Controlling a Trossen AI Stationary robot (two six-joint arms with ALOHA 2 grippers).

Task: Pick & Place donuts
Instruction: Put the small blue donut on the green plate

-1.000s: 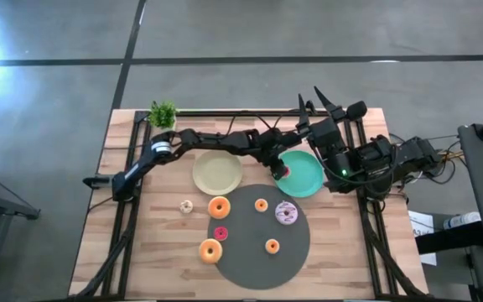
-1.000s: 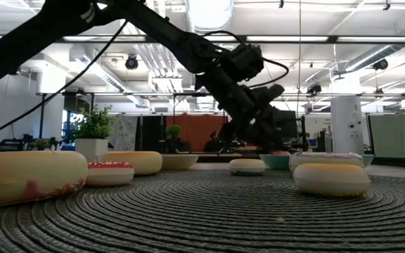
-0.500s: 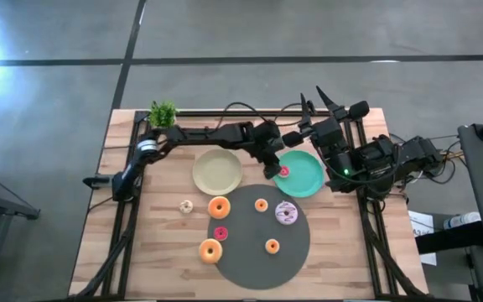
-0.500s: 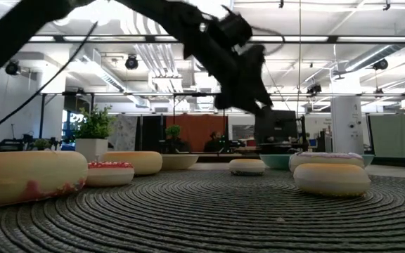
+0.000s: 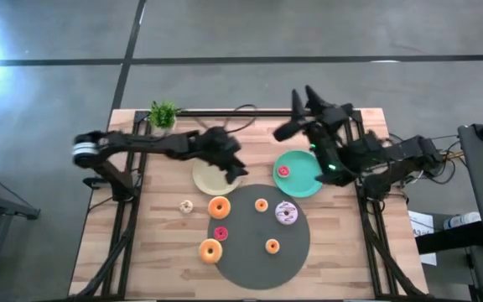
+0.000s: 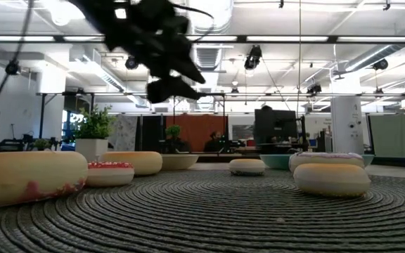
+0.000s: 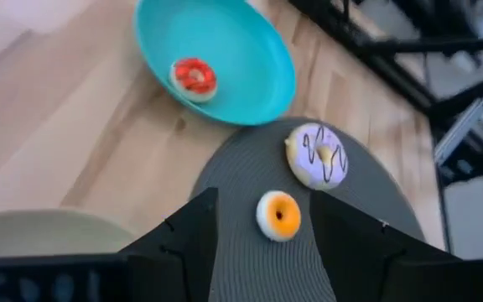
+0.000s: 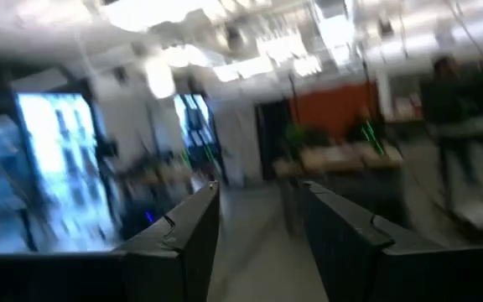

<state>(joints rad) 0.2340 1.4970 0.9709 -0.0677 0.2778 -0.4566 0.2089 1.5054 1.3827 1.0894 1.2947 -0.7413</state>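
Wooden table [image 5: 153, 252] holds a grey round mat [image 5: 250, 268], a cream plate [image 5: 204, 178] and a teal plate [image 5: 304, 180]. On the teal plate lies a small pink donut [image 5: 283, 171]; other donuts [image 5: 219, 207] sit on and beside the mat. Above the cream plate the left gripper [image 5: 233, 168] hangs with jaws partly open, holding nothing. Raised over the table's far right side, the right gripper [image 5: 296, 113] also shows parted, empty jaws.

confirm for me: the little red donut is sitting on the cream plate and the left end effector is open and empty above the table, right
Not quite. The red donut sits on the teal plate, not the cream plate; the high view shows it, and so does the left wrist view. The rest holds: the left end effector is open and empty above the table.
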